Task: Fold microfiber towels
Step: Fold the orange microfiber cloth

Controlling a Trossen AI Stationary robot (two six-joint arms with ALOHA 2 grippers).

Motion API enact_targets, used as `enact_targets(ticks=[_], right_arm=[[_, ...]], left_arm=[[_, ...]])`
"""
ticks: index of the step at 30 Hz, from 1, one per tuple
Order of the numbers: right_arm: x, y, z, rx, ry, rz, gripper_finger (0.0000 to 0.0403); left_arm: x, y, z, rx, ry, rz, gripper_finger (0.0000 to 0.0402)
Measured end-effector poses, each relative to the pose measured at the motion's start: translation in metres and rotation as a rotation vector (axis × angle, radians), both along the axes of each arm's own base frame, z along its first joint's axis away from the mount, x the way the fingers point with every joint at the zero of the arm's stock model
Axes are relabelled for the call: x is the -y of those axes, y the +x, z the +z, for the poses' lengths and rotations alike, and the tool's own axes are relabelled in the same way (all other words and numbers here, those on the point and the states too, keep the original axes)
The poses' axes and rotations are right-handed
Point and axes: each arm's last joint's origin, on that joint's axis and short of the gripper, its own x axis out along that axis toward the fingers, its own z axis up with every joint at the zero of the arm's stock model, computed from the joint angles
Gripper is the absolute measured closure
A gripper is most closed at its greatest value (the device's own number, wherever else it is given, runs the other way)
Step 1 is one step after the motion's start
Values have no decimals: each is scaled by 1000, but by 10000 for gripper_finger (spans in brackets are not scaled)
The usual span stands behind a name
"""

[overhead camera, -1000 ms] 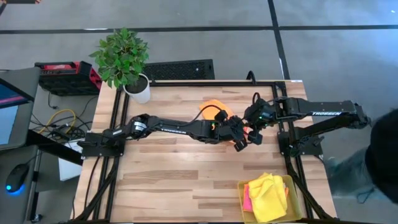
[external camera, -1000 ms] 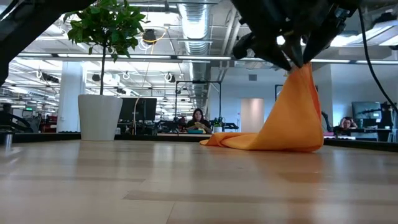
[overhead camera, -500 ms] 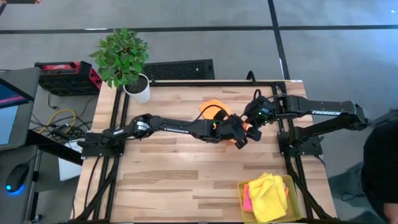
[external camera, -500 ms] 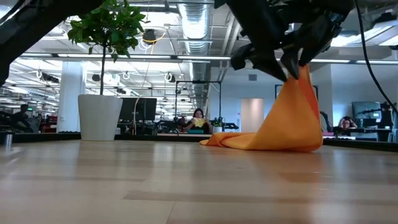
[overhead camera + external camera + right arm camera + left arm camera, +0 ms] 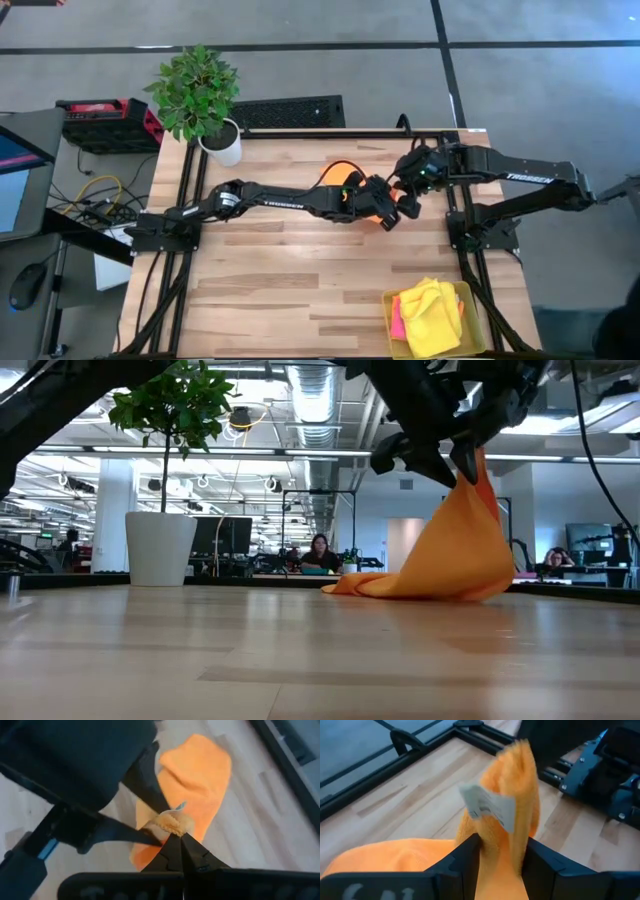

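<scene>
- Starting at the left of the bench [image 5: 260,270], the potted plant [image 5: 197,92] stands at the far corner, well clear of your work.
- Your left gripper [image 5: 501,854] reaches across to mid-bench; its jaws are part open around a bunched fold of the orange towel [image 5: 460,550], just below the white care tag [image 5: 487,809].
- The towel hangs from that raised corner in a soft cone, its tail pooled on the wood toward the far edge.
- Expect it to handle light, limp and a little grippy: it will sag and crease wherever unsupported, so take it at corners or along a hem, never mid-panel.
- Your right gripper [image 5: 180,851] meets it there, jaws fully closed, pinching the same peak of cloth.
- At the near right, the yellow tray [image 5: 470,300] holds the yellow towel [image 5: 430,315] over a pink towel [image 5: 397,318].
- Against the picture a second back, both grippers have drawn farther from you and the peak has risen, stretching the drape taller.
</scene>
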Motion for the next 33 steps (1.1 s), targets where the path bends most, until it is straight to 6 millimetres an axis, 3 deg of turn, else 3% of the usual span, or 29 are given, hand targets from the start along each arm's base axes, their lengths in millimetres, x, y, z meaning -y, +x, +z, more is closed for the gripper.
enact_targets(ticks=[12, 15, 20, 22, 25, 33], right_arm=[[0, -3, 14, 7, -39, 32, 401], [0, -3, 14, -1, -38, 33, 401], [0, -5, 13, -18, -40, 40, 401], [0, -6, 12, -34, -42, 49, 401], [-1, -9, 11, -72, -34, 55, 401], [-2, -12, 10, -106, -19, 86, 401]], left_arm=[[0, 2, 2, -17, 40, -71, 292], [0, 1, 1, -34, 44, -91, 315], [1, 0, -1, -82, 49, -140, 386], [1, -4, 0, -124, 51, -160, 394], [1, -15, 9, -211, 52, -168, 397], [-7, -48, 60, -329, -7, -249, 399]])
